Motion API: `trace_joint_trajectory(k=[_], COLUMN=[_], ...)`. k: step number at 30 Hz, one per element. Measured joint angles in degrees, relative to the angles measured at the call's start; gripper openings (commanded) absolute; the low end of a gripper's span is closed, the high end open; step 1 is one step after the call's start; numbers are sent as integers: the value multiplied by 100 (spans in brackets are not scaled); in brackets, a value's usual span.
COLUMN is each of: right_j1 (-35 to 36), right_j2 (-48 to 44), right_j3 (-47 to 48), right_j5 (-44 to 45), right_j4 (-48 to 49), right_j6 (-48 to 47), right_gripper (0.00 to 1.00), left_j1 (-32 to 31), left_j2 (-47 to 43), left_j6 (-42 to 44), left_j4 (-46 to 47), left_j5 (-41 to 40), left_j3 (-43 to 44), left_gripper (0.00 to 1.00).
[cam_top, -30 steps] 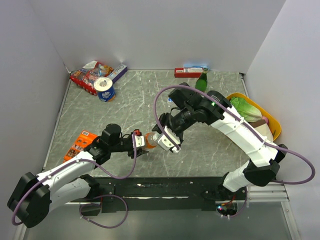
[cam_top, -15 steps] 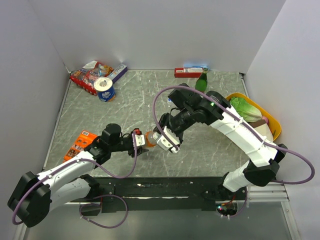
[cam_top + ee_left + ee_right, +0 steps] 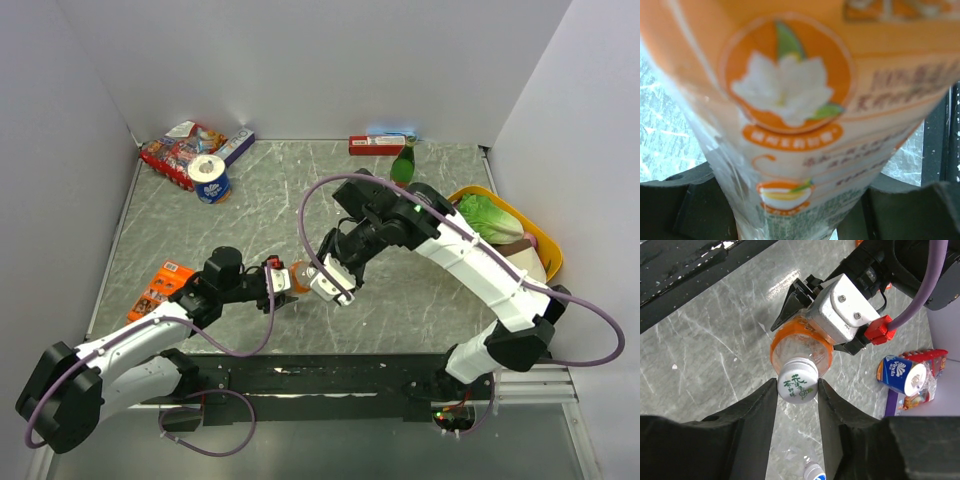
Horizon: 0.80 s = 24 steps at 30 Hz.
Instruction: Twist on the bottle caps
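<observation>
I'm watching right end effector (image 3: 797, 390) narrowing, now pinching the white cap (image 3: 797, 381) mid-frame; left end effector (image 3: 286, 281) gripping the bottle (image 3: 790, 125); twisting likely next.

Bottle (image 3: 801, 347): clear glossy plastic w/ orange label (image 3: 790, 100). Cap (image 3: 797, 381): smooth white plastic. Table (image 3: 200, 235): grey marble-look, scuffed.

Grey marbled bench (image 3: 250, 215), scuffed all over. Back left, a red snack packet (image 3: 178, 152) with a blue-and-white roll (image 3: 210, 178) just beside it. At the back, a red box (image 3: 376, 145) near an upright green bottle (image 3: 403, 165). Orange packet (image 3: 160, 288) at the left edge, and a blue-and-white cap (image 3: 812, 473) on a clear bottle.
</observation>
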Motion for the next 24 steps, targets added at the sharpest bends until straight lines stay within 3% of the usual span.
trace_joint_trajectory(k=[7, 10, 20, 24], right_j1=[-15, -87, -780, -1014], right_j2=[94, 302, 1735, 2243], right_j3=[66, 328, 1742, 2190], right_j5=[-2, 4, 24, 87], right_j4=[-9, -13, 516, 695], right_j6=[166, 726, 4461, 6035], right_gripper=[27, 25, 20, 28], left_j1=[0, -4, -103, -155], left_j2=[35, 35, 92, 404], left_j6=[-24, -181, -1558, -1954], left_j4=[17, 144, 774, 741], left_j5=[-120, -426, -2887, -3602], left_j3=[0, -2, -188, -33], left_gripper=[1, 1, 1, 1])
